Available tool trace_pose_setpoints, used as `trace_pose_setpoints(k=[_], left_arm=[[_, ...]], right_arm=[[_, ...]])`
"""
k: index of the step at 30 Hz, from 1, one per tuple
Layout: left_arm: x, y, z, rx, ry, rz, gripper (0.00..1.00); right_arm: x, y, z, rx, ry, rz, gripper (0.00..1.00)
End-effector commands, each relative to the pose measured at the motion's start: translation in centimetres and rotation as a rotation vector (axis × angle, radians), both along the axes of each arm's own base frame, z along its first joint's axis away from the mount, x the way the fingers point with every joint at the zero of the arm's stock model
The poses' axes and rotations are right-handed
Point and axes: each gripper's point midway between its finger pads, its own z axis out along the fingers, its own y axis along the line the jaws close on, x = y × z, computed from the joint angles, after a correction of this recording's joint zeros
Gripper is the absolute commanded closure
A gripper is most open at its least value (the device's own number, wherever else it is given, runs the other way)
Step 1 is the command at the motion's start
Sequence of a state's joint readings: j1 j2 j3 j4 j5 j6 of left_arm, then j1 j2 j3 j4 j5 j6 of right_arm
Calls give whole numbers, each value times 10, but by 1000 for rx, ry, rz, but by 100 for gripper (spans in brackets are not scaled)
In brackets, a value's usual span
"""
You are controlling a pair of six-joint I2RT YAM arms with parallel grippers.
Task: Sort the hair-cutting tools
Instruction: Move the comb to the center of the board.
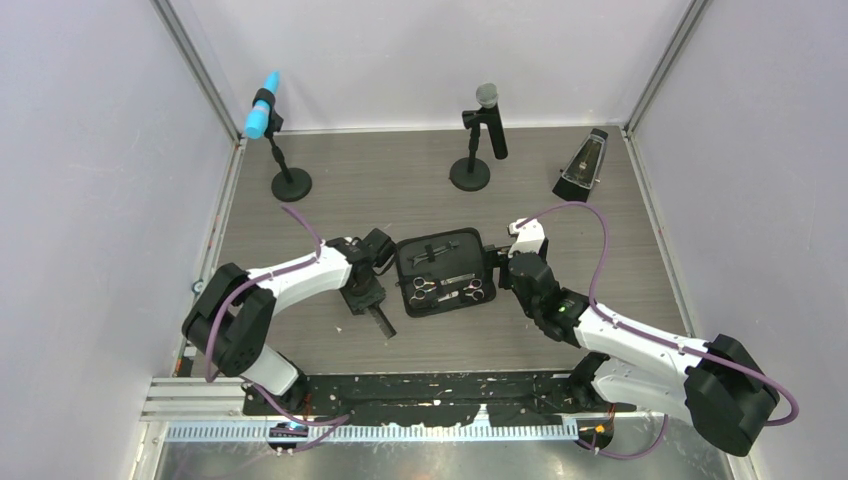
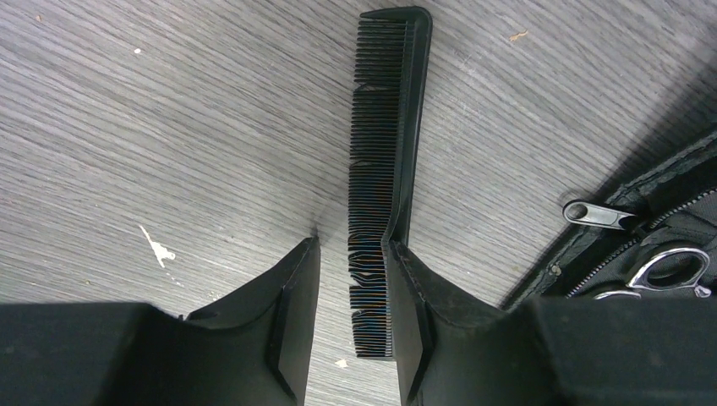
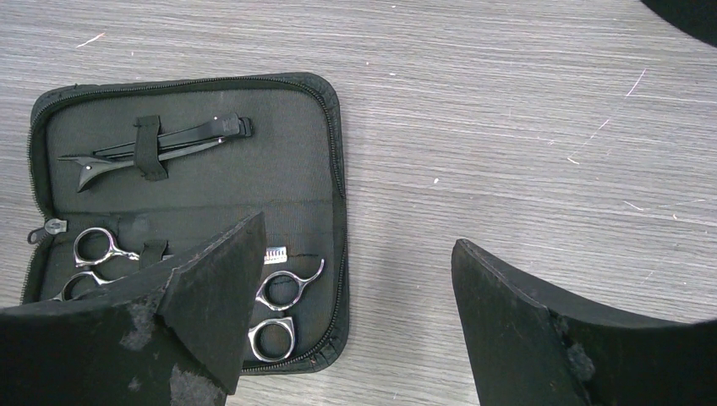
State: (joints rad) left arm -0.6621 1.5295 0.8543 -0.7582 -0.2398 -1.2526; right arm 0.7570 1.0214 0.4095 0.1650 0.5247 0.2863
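The flat black comb [image 2: 389, 152] lies on the wooden table left of the open black zip case [image 1: 443, 266]; it shows as a dark strip [image 1: 383, 320] in the top view. My left gripper [image 2: 352, 244] is partly closed and straddles the comb's near end: the right finger touches its spine, and bare table shows between the left finger and the teeth. Two silver scissors [image 3: 279, 309] [image 3: 89, 254] and two black hair clips [image 3: 156, 145] sit strapped inside the case [image 3: 254, 182]. My right gripper [image 3: 357, 230] is wide open and empty, one finger over the case's edge, the other over the table.
A blue-headed microphone [image 1: 263, 118] and a grey-headed microphone [image 1: 488, 120] stand on round black bases at the back. A dark metronome [image 1: 583, 165] stands at the back right. White walls close in three sides. The case's zipper pull [image 2: 600, 216] lies near the left gripper.
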Motion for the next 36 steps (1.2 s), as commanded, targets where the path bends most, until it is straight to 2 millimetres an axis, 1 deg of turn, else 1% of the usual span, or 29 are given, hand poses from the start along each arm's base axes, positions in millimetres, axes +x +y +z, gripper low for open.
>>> trace_pose_setpoints(k=[1, 4, 8, 14, 17, 23, 31, 36], left_arm=[[-1, -3, -11, 1, 17, 8, 62], [1, -3, -6, -4, 0, 9, 62], [4, 1, 5, 7, -30, 13, 62], [10, -1, 18, -11, -72, 17, 62], [11, -3, 17, -17, -71, 16, 62], [10, -3, 11, -13, -57, 14, 63], [12, -9, 4, -25, -44, 6, 63], [10, -8, 0, -15, -29, 6, 63]], right_arm=[[6, 3, 12, 30, -43, -5, 12], [6, 3, 12, 29, -43, -4, 12], [6, 3, 11, 28, -41, -1, 12], [6, 4, 11, 28, -40, -1, 12], [6, 4, 11, 29, -38, 2, 12], [6, 4, 11, 28, -39, 2, 12], [5, 4, 11, 28, -38, 4, 12], [5, 4, 11, 29, -40, 2, 12]])
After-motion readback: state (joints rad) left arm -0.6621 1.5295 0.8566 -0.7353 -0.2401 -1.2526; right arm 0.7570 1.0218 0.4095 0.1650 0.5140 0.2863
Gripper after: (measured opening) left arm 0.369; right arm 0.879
